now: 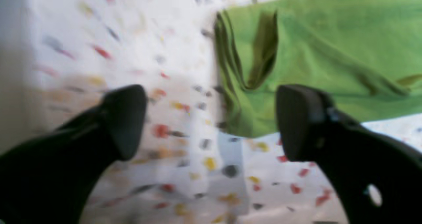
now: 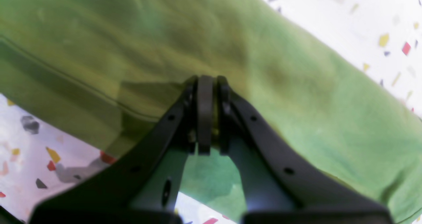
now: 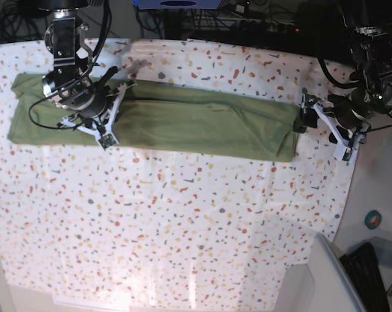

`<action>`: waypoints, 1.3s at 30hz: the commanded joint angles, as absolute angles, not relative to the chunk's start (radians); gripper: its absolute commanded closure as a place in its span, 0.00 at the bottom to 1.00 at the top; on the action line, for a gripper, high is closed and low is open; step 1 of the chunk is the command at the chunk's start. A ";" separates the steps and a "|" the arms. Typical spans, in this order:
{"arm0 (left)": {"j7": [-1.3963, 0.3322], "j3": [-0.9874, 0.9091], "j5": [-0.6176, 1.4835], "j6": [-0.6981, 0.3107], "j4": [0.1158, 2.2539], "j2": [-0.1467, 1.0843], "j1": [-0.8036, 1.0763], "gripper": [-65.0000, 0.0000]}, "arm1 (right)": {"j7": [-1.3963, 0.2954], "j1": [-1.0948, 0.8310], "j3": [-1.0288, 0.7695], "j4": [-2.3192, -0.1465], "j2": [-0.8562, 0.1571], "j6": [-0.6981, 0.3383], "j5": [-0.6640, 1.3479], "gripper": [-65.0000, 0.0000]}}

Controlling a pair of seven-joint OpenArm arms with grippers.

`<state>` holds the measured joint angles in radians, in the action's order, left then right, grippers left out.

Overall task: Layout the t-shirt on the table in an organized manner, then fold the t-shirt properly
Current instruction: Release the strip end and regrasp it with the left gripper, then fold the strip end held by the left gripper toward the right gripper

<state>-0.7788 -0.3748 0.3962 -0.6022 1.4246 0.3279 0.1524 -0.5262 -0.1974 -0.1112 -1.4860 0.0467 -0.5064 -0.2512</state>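
Left pincer (image 1: 211,121) spread wide, empty, just off t-shirt (image 3: 163,120) end near counter (image 3: 182,214) right edge. Right pincer (image 2: 206,82) pinching shirt fabric on left part, well in from corners. Long band across far side; mid-fold prob. Next: regrip end w/ left, fold across.

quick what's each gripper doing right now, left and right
Left gripper: jaws open, empty, beside the t-shirt end.
Right gripper: jaws shut, tips pressed on the shirt; a pinch of fabric can't be confirmed.

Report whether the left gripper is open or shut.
Open: the left gripper has its jaws spread wide beside the t-shirt edge, holding nothing.
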 commanded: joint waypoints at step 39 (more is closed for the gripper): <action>-0.622 -0.403 0.430 -0.601 1.107 0.306 -0.001 1.00 | -0.509 -0.232 -0.111 -1.718 0.051 -0.506 -0.245 0.94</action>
<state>-0.6422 -0.3981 0.4149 -0.5949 1.0847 0.2897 0.0151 -0.5266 -0.2405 -0.1120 -1.7000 0.0498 -0.5060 -0.2550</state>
